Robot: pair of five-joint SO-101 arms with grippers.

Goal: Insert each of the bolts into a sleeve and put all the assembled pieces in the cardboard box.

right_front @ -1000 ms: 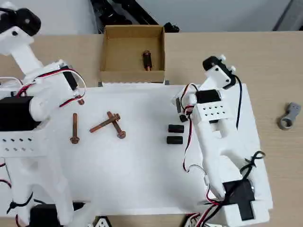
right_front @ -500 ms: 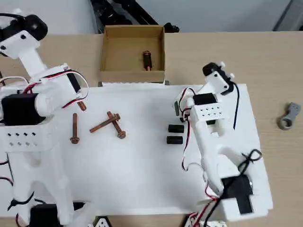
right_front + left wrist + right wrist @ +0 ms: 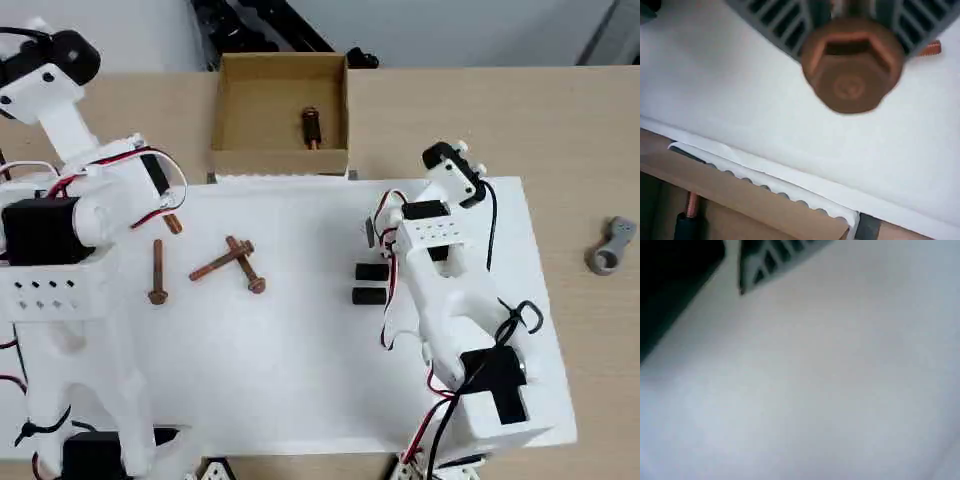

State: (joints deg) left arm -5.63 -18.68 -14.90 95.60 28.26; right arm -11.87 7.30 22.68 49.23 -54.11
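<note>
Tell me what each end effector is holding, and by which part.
The left end effector holds a bolt by its shank, head sticking out. For the right end effector, it cannot be told.

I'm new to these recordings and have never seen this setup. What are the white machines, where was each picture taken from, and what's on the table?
Two white robot arms sit side by side. One picture looks down from a fixed camera; the other two come from cameras on each arm's wrist. The left gripper holds a copper bolt. Three loose bolts and two black sleeves lie on the white board. The right gripper is near the sleeves. The cardboard box holds one assembled piece.
</note>
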